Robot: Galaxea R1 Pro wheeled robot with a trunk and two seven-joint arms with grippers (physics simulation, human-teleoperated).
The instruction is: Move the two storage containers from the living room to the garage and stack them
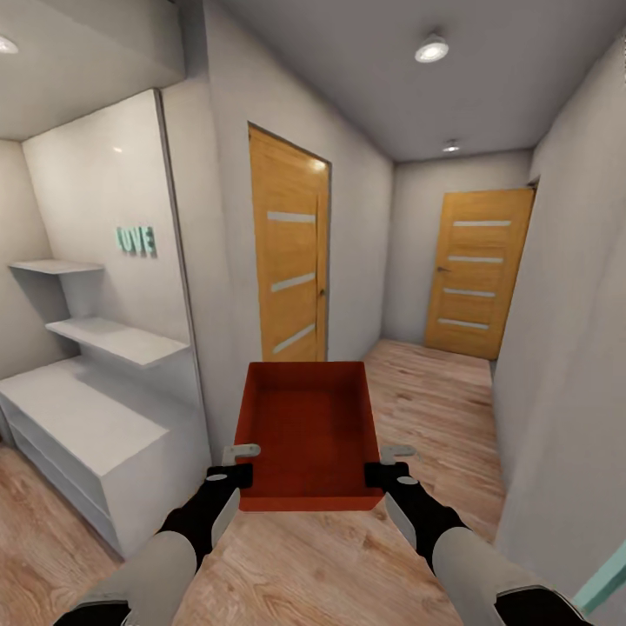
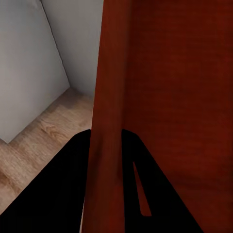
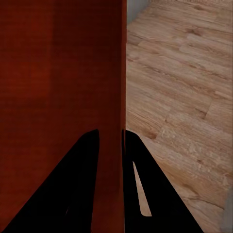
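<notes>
Wood-floored hallway (image 1: 452, 391), 2 doors ahead: the bin (image 1: 309, 430) rides between both arms, long axis pointing forward, left fingers (image 1: 230, 476) and right fingers (image 1: 387, 474) clamped on its side walls.

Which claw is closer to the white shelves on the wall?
Left. The left claw grips the container's side facing the white shelves; the right claw grips the far side.

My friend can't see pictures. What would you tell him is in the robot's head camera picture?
Two black grippers, left and right, hold an empty red bin by its side walls, out in front of the robot in a hallway. The floor is light wood, with two orange doors ahead and white shelves on the left.
</notes>
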